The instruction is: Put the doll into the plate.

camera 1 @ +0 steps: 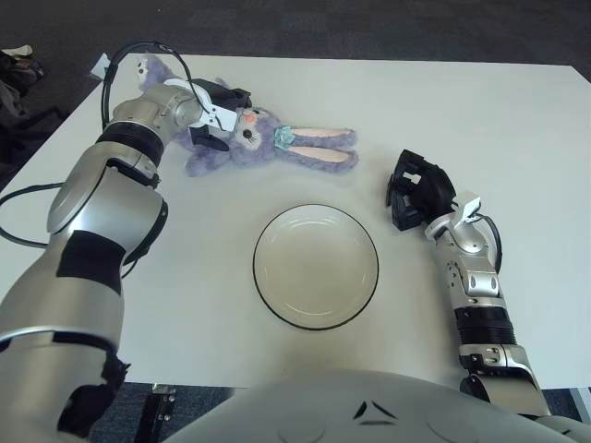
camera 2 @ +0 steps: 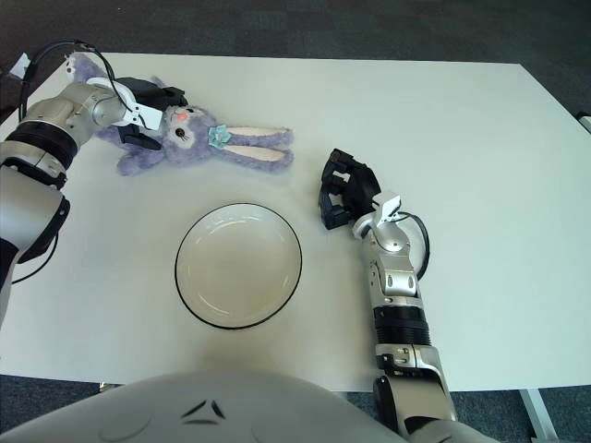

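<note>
A purple plush bunny doll [camera 1: 282,144] lies on the far left part of the white table [camera 1: 499,120], its long ears stretched to the right. My left hand [camera 1: 220,116] is at the doll's body just left of its face, black fingers half open. The white plate [camera 1: 316,209] with a dark rim stands nothing-filled near the table's middle, below and right of the doll. My right hand [camera 1: 417,190] shows to the right of the plate, fingers closed and holding nothing.
A black cable [camera 1: 17,235] loops beside my left arm and over the table's left edge. Dark clutter [camera 1: 18,69] sits on the floor beyond the far left corner. Bare tabletop stretches between doll and plate and across the far right.
</note>
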Available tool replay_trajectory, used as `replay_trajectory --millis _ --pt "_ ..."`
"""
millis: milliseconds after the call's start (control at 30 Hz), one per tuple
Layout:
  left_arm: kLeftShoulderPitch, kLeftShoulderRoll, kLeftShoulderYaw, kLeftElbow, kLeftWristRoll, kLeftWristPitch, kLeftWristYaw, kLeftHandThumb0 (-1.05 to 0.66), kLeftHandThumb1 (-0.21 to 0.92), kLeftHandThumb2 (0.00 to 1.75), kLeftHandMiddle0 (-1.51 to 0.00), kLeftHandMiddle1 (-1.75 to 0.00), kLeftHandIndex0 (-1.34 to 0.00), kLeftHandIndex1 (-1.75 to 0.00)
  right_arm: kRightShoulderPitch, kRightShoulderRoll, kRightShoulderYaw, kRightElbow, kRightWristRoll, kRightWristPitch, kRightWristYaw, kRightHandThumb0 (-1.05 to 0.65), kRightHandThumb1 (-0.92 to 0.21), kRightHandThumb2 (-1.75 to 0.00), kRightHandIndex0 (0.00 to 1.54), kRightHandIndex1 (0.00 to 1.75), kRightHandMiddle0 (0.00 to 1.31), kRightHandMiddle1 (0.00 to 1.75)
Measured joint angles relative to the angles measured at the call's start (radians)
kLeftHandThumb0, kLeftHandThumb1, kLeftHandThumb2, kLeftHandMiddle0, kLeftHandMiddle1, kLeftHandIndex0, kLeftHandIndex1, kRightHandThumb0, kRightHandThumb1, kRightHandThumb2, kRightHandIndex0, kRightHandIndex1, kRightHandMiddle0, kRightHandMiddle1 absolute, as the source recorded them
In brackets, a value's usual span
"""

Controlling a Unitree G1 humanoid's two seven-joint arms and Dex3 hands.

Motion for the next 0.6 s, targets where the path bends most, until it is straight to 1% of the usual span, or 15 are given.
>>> replay_trajectory --millis 67,300,467,600 --pt "-0.005 -0.004 -0.011 0.001 0.014 0.012 -0.015 -0.57 0.34 0.96 -0.14 -0.91 0.0 -0.37 -0.001 -0.001 0.0 0.001 0.0 0.0 0.004 -0.01 0.09 -1.75 0.92 1.67 0.7 1.75" --pt "-0.014 -0.016 -0.044 0.001 0.041 0.039 -0.032 -0.57 0.36 0.94 -0.11 -0.85 0.0 -0.3 -0.002 -0.009 0.004 0.014 -0.001 -0.017 0.019 -0.01 0.08 -1.75 0.91 1.69 0.7 1.75" --pt "-0.014 -0.025 -0.065 0.002 0.06 0.05 -0.03 -0.53 0.34 0.95 -0.09 -0.82 0.0 -0.28 -0.006 -0.018 0.009 0.037 -0.003 -0.06 0.038 -0.01 0.07 -1.75 0.88 1.72 0.7 1.75" --pt "-0.014 -0.032 -0.086 0.004 0.078 0.059 -0.017 -0.54 0.34 0.96 -0.08 -0.8 0.0 -0.25 -0.006 -0.023 0.016 0.052 -0.005 -0.091 0.041 -0.01 0.07 -1.75 0.87 1.74 0.7 1.75"
